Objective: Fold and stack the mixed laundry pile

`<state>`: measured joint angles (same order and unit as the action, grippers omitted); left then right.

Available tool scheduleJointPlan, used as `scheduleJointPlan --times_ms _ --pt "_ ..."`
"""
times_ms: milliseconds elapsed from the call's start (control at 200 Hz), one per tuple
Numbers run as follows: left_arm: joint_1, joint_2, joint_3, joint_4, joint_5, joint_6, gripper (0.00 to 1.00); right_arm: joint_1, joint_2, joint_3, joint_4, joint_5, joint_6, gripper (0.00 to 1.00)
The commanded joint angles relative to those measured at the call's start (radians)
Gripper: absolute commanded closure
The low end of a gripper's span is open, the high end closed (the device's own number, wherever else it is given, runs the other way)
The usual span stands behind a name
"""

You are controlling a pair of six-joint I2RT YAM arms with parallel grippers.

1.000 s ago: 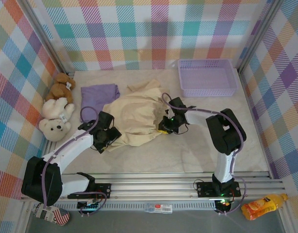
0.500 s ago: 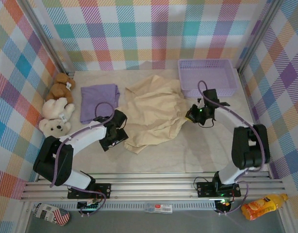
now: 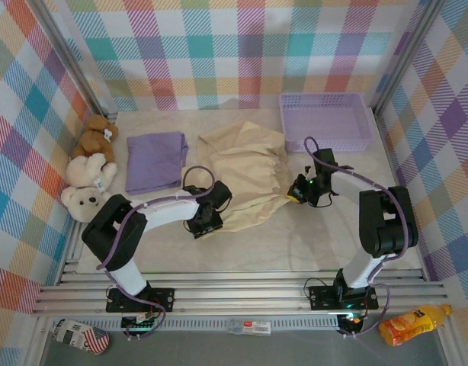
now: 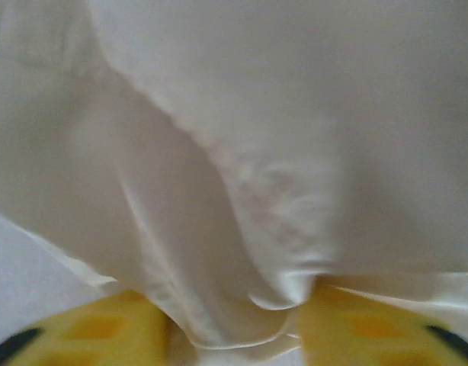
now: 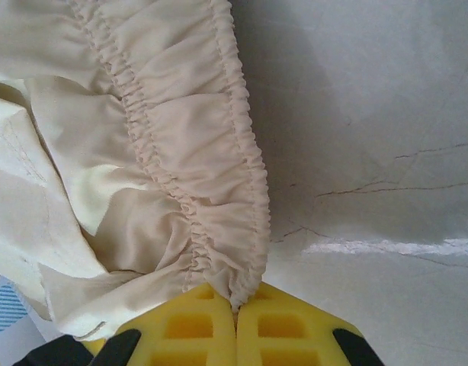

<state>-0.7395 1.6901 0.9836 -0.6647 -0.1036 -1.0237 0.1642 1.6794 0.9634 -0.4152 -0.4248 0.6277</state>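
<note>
The cream-beige garment [image 3: 245, 171] lies spread in the middle of the table. My right gripper [image 3: 296, 192] is at its right edge, shut on the gathered elastic band [image 5: 245, 229], which runs up from between the yellow fingers [image 5: 192, 324]. My left gripper [image 3: 206, 223] is at the garment's near left edge. In the left wrist view its jaws [image 4: 232, 335] stand partly apart, with a hanging fold of the cream garment [image 4: 242, 229] between the yellow fingers [image 4: 104, 335]. The lavender-purple shirt [image 3: 155, 160] lies folded flat to the garment's left.
A lavender mesh basket [image 3: 326, 146] stands at the back right, close behind the right arm. A brown teddy bear [image 3: 95, 137] and a cream teddy bear [image 3: 85, 187] sit against the left wall. Bare table surface [image 3: 325, 236] stretches in front of the garment.
My left gripper slid right along the garment's near edge and its jaws narrowed around the cloth. My right gripper pulled the band right, then came slightly back toward me; the garment spread flatter.
</note>
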Motion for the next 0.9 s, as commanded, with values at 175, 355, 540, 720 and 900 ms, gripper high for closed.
scheduleJointPlan --times_ms 175,355,540,720,900 --pt "0.023 -0.004 0.275 -0.26 -0.326 0.209 1.0 -0.018 -0.096 0.24 -0.118 -0.09 -0.038 1.0" --pt "0.16 -0.079 0.634 -0.365 -0.44 0.457 1.0 -0.068 -0.112 0.62 -0.204 -0.196 -0.015 1.0" --pt "0.255 -0.076 1.108 -0.378 -0.459 0.71 0.91 -0.137 -0.086 0.993 -0.207 -0.277 0.066 1.0" --pt "0.255 -0.129 1.275 -0.282 -0.421 0.803 0.67 -0.169 -0.096 1.174 -0.234 -0.294 0.051 1.0" --pt "0.257 -0.225 1.014 -0.2 -0.374 0.758 0.66 -0.17 -0.191 0.869 -0.224 -0.305 0.044 1.0"
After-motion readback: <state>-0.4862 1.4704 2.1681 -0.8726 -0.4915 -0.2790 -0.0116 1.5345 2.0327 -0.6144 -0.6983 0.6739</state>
